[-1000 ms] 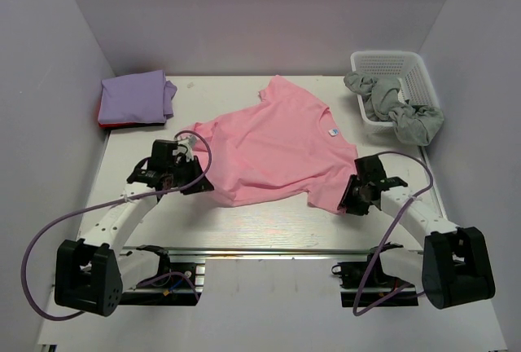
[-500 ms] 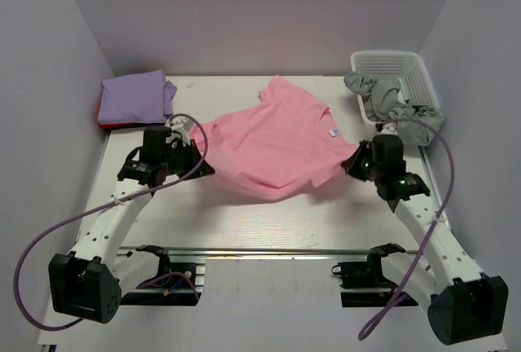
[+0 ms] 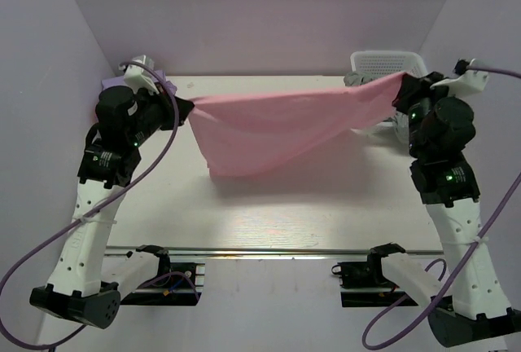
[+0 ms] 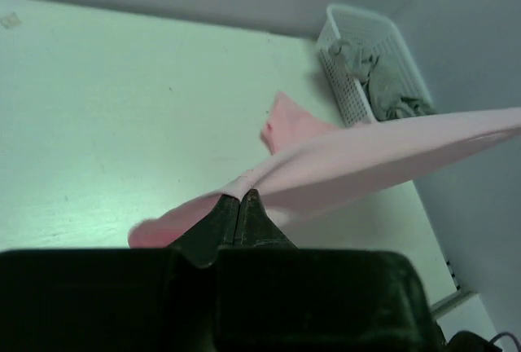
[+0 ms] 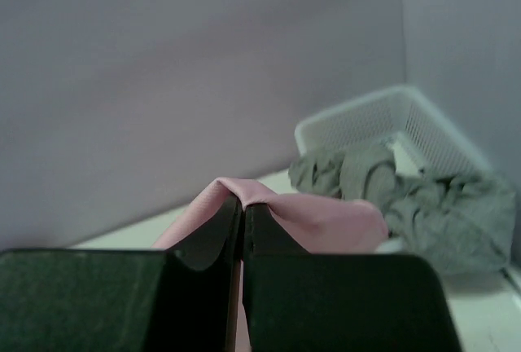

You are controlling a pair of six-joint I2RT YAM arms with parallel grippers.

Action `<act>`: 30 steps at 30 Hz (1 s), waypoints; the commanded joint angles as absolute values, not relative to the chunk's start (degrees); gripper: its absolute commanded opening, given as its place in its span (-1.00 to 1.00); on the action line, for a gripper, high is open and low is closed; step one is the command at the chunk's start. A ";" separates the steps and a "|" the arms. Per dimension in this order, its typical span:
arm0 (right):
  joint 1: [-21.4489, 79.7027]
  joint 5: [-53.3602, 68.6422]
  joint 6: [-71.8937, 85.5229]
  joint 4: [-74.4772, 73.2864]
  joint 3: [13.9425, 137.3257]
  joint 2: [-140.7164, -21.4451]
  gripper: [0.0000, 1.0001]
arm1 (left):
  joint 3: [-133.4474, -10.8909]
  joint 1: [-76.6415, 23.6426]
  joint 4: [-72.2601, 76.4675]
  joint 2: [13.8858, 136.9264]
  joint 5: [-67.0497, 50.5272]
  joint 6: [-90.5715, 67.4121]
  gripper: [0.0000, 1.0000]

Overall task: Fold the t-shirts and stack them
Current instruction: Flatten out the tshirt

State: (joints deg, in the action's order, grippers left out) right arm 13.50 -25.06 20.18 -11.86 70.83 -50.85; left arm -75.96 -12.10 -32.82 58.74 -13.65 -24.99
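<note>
The left hand (image 3: 184, 111) is clamped shut on one edge of the light pink soft cloth t-shirt (image 3: 269, 124); its wrist view shows the fingertips pressed together with a pinch of pink cloth between them. The right hand (image 3: 399, 91) is likewise closed on the opposite edge, a small pink fold standing up between its fingers (image 5: 228, 222). Between them the shirt hangs in the air as a stretched band across the upper middle of the overhead frame. Its lower part sags in a point towards the pale worktop (image 3: 326, 205) at centre left, and whether that point touches the surface I cannot tell.

Judging by this, the shirt is being spread out for folding. To do it well, hold both hands level and evenly apart so that the top edge stays taut without dragging cloth out of either pinch. Lower the hanging part first so that it lies flat, then set the held edge down and release both sides together. The sag is lopsided, so creases on the left of the frame are the risk.

At the upper right of the frame stands a white plastic lattice basket (image 5: 391, 112), holding crumpled grey garments (image 5: 423, 197) that spill over its rim.
</note>
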 commanded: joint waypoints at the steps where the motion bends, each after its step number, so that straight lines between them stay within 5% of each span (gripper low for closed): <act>1: 13.10 -32.25 10.99 -7.82 79.16 -52.90 -1.00 | -81.63 -11.78 -33.93 58.10 -6.61 -25.66 -1.00; 17: 13.45 -21.89 -2.98 -10.46 98.95 -49.93 -1.00 | -105.21 -12.39 -36.31 57.31 -9.84 -16.71 -1.00; 30: 13.45 -7.94 -7.03 -17.66 109.69 -43.44 -1.00 | -116.89 -12.39 -42.71 52.82 -1.67 -12.57 -1.00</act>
State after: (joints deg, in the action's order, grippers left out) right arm 13.61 -10.50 -3.73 -17.12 108.88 -45.74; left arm -115.57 -12.75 -39.20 53.01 -7.64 -15.53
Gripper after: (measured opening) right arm 0.014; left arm 0.024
